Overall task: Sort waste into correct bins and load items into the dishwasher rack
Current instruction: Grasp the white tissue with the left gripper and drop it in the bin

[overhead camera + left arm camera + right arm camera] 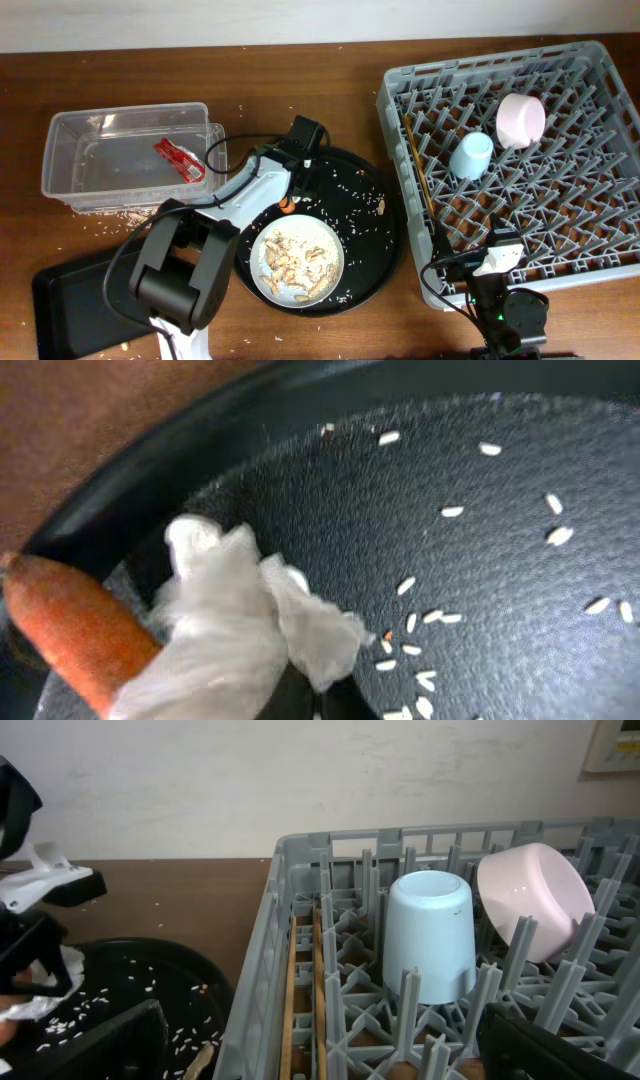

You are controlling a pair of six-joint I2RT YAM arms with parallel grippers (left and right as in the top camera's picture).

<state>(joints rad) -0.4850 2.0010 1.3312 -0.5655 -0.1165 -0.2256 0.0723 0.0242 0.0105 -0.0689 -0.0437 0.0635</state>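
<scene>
- Jaws of the right gripper (503, 245) stand wide apart and hold nothing, low at the near edge of the rack. For the left gripper (291, 192), lowered over the tray's far left side, the jaws are closed on the tissue.
- Brown wooden table (300, 70), backed by a plain white wall (300, 780).
- Grey dishwasher rack (395, 90) fills the right side.
- Round black tray (372, 262) sits mid-table, just left of the rack.
- Clear tub (60, 160) is at the far left; the shallow black bin (70, 300) is at the near left.
- Grey-white plate (338, 250) lies on the tray's near part.
- Pink-white bowl (521, 119) leans tilted among pegs at the rack's far side.
- Light blue cup (471, 155) stands beside it, to the left.
- Wooden chopsticks (418, 170) lie along the rack's left side.
- Red wrapper (178, 158) lies inside the clear tub.
- Crumpled white tissue (240, 630) is held in the left gripper, touching the carrot piece (75, 625).
- Peanuts (295, 265) are heaped on the plate.
- Rice grains (420, 620) are scattered over the tray, with more on the table by the tub.
</scene>
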